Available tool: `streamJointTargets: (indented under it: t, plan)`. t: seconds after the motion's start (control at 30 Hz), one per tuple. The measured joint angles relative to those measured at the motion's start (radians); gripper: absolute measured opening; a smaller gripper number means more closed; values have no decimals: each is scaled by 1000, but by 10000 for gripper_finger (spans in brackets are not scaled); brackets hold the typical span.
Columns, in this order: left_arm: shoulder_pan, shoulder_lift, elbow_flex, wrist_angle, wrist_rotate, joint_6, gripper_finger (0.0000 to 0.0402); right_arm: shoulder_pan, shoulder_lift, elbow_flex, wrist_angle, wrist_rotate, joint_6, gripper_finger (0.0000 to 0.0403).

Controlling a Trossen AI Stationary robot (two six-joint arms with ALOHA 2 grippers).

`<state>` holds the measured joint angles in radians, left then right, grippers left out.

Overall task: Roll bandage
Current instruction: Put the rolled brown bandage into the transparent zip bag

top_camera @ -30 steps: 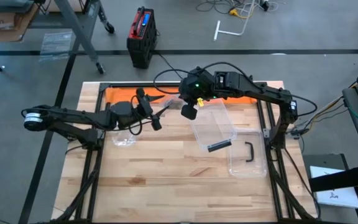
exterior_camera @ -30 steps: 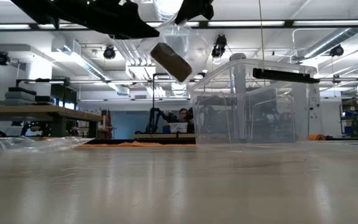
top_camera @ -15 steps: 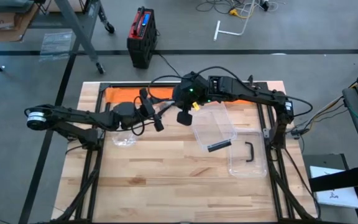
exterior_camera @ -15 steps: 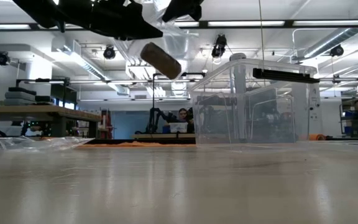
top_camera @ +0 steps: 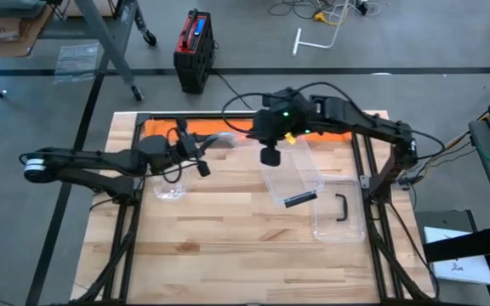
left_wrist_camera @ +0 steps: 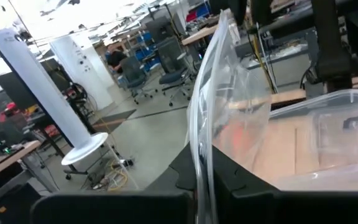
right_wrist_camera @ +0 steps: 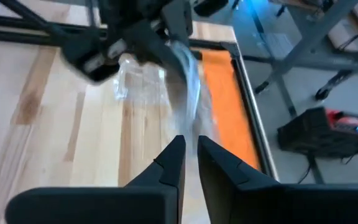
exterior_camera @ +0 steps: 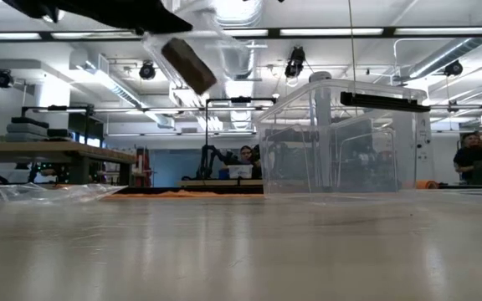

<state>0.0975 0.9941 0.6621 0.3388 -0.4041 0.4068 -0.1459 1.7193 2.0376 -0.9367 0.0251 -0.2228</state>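
Overhead and level views of a two-arm rig working at a wooden counter (top_camera: 228, 229). The left gripper (top_camera: 201, 161) is reaching over the rear left part of the counter and is clamping the edge of a clear plastic bag (top_camera: 219, 146), its fingers (left_wrist_camera: 229, 180) pressing flat against the film with no gap showing between them. The bag is hanging in the air above the counter, and the brown rolled bandage (exterior_camera: 188, 65) is sitting inside it, tilted, near the top of the level view; the bag (exterior_camera: 224, 50) is draping around it. From the left wrist camera the bag (left_wrist_camera: 222, 106) is rising as a creased transparent sheet straight up from between the fingers. The right gripper (top_camera: 270, 155) is hovering just beside the bag, above the rear left edge of a clear plastic bin (top_camera: 292, 174); its fingers (right_wrist_camera: 173, 165) are standing slightly parted with nothing between them, and the bag (right_wrist_camera: 188, 87) is lying ahead of them, apart from the tips. The left arm is appearing as a blurred dark shape beyond it. The bin (exterior_camera: 341, 138) is resting upright on the counter, with a black handle (exterior_camera: 383, 100) at its top edge. A clear lid (top_camera: 339, 212) with its own black handle is lying flat to the right of the bin. A second crumpled clear bag (top_camera: 168, 189) is lying on the counter under the left arm, and an orange mat (top_camera: 177, 129) is stretching along the rear edge. In the room behind, a person (exterior_camera: 473, 155) is standing at the far right
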Motion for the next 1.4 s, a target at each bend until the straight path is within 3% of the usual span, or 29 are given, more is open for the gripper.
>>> streamJointTargets:
  t: [0.13, 0.33, 0.47, 0.57, 0.93, 1.13, 1.4]
  plan:
    - [0, -123, 0, -100, 43, 0, 1, 5, -64, -98, 59, -7, -36, 42]
    - [0, -273, -1, -238, 232, 11, 0, 36, -149, -346, 385, -9, -50, 45]
    - [0, -318, -1, -241, 257, 6, 0, 61, -149, -446, 546, -90, -72, 64]
    - [0, -330, -1, -245, 257, 4, 0, 83, -130, -448, 565, -96, -76, 90]
    - [0, -282, -2, -248, 257, 20, 0, 91, -85, -446, 641, 96, -76, 165]
    - [0, -276, -2, -245, 257, 21, 0, 94, -83, -446, 553, 97, -28, 166]
    - [0, -278, -2, -242, 257, 21, 0, 93, -80, -449, 514, 108, 27, 132]
